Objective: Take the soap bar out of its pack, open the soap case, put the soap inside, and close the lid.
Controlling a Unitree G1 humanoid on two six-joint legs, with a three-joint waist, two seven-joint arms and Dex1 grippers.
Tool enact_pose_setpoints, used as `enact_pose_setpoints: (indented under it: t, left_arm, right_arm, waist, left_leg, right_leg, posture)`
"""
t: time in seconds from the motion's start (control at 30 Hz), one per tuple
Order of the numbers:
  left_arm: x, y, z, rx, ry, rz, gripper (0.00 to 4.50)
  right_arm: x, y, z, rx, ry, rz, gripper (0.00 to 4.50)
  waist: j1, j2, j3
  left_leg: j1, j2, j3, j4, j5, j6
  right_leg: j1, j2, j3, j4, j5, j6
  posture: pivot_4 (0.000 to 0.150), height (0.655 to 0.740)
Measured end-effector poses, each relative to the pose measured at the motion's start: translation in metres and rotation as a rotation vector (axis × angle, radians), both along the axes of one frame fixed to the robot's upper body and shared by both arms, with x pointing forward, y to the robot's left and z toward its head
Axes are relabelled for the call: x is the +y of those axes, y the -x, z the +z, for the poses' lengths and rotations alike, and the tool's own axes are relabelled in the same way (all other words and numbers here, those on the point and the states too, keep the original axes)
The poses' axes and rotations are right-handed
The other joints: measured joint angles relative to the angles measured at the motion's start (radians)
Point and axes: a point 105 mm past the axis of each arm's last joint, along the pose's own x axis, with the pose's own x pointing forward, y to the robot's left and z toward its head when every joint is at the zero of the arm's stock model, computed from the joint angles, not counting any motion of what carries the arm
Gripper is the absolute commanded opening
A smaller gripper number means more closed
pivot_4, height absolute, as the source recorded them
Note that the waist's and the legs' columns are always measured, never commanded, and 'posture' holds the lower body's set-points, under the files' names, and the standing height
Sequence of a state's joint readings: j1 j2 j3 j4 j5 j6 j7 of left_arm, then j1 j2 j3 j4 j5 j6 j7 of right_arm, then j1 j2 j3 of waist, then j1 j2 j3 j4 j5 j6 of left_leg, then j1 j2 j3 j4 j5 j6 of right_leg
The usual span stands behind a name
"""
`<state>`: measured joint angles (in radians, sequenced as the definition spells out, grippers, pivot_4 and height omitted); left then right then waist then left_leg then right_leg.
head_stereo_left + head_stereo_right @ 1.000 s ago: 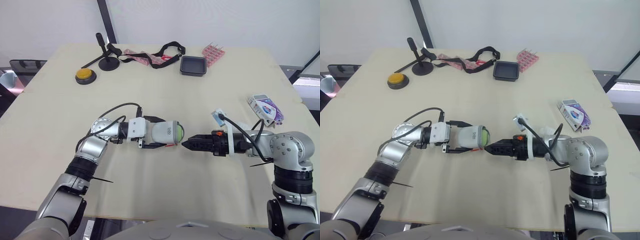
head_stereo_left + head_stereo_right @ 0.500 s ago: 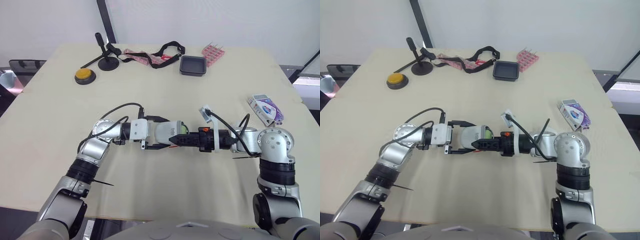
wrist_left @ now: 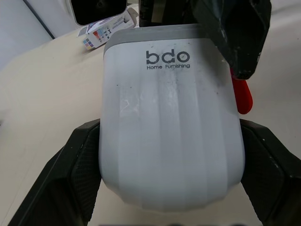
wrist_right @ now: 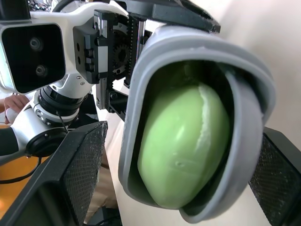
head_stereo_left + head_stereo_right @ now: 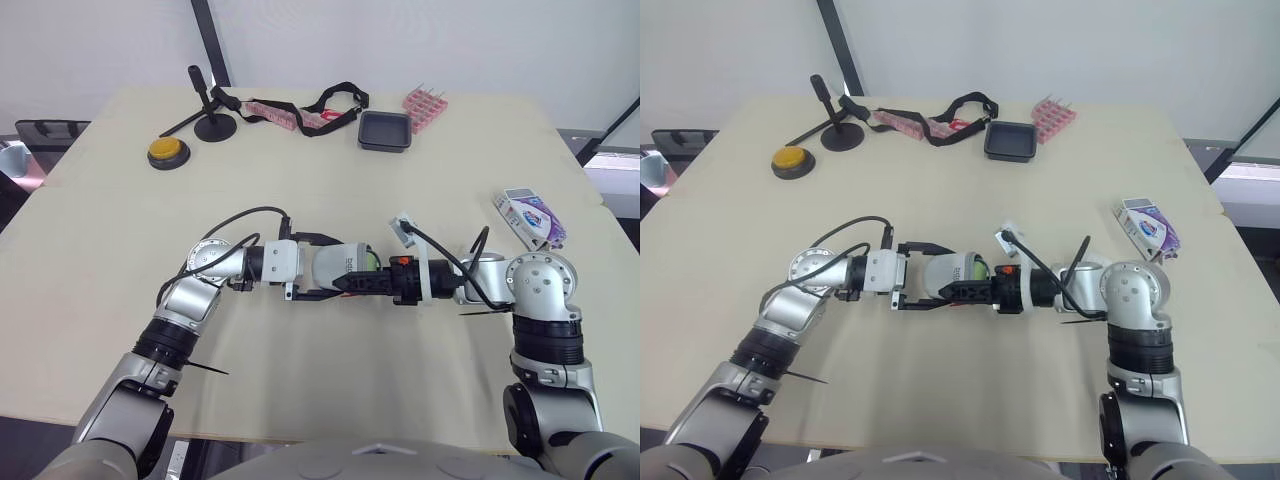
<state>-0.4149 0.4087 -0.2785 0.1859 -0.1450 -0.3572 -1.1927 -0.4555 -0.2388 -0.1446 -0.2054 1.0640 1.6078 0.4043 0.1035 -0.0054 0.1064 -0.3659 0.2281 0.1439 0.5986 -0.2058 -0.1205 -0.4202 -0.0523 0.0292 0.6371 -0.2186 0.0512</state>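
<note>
**Soap in its case, mouth not yet closed**

Soap, a green bar, lies inside the soap case. The left gripper clamps the case across its sides and holds it sideways, low over the table, with the open mouth facing the right gripper. That gripper's fingers are spread apart on either side of the mouth and squeeze nothing. The bar looks firm but slick and easily scuffed, so a push on its end should suit it better than a pinch. The case looks like light, stiff, smooth plastic, best gripped across its broad sides, leaving the grey rim free. Further right lies the soap pack. At the far edge are a black tray and a yellow button.
</note>
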Motion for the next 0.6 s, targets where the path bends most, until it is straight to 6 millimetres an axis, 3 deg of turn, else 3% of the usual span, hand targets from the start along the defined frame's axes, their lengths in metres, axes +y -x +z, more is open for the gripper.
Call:
enact_pose_setpoints:
  t: [0.23, 0.6]
  left_arm:
    - [-0.0017, 0.0003, -0.0012, -0.012, -0.007, 0.001, 3.46]
    - [-0.0015, -0.0005, -0.0022, -0.013, -0.014, 0.009, 3.46]
  right_arm:
    - [0.0003, -0.0016, -0.0028, 0.018, -0.002, -0.010, 2.15]
    - [0.0006, -0.0030, -0.0047, 0.028, -0.002, -0.018, 2.14]
  waist:
    - [0.000, 0.000, 0.000]
    - [0.000, 0.000, 0.000]
  left_leg:
    - [0.000, 0.000, 0.000, 0.000, 0.000, 0.000]
    - [0.000, 0.000, 0.000, 0.000, 0.000, 0.000]
  right_leg:
    - [0.000, 0.000, 0.000, 0.000, 0.000, 0.000]
    - [0.000, 0.000, 0.000, 0.000, 0.000, 0.000]
  posture:
    - [0.150, 0.7400]
    - [0.150, 0.7400]
